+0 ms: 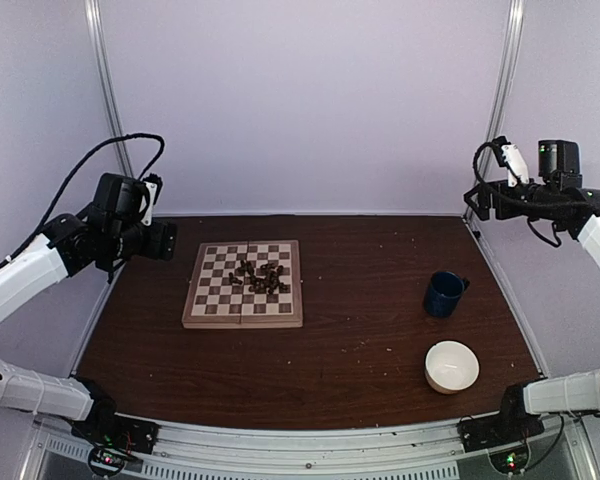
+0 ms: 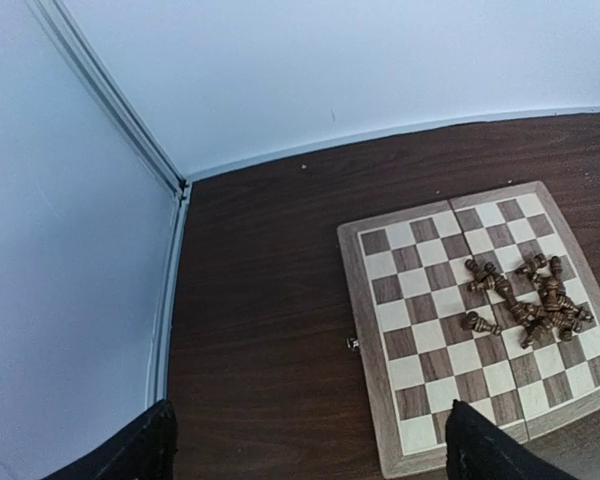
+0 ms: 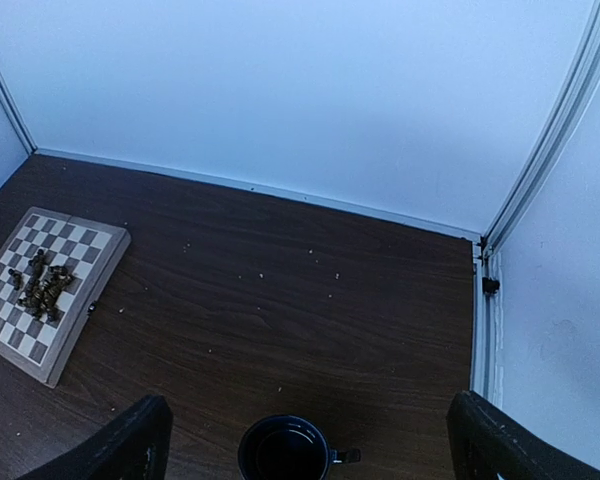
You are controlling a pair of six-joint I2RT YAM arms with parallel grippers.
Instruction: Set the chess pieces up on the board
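1. The board (image 1: 242,321) lies flat on the dark desk (image 1: 360,250), in the left half of the top view, with its pale border all around the checkered squares.
2. The chess pieces (image 1: 260,278) are on the board in one loose heap, on the middle rows and a little toward the board's right side. In the left wrist view many of them lie on their sides and touch or cross each other (image 2: 528,298). How many pieces there are cannot be told.
3. The left pincer (image 2: 310,405) is held in the air over the left edge of the desk, near the board but apart from it. Its two fingers (image 2: 130,450) stand wide from each other and there is nothing between them.
4. The right pincer (image 3: 308,400) is raised at the far right corner, well apart from the board. Its fingers (image 3: 500,440) are also spread wide and hold nothing.
5. A dark blue mug (image 1: 443,294) stands upright on the right part of the desk, with its handle to the right in the top view.
6. A white bowl (image 1: 451,366) sits near the mug, closer to the arm bases, and does not touch it.
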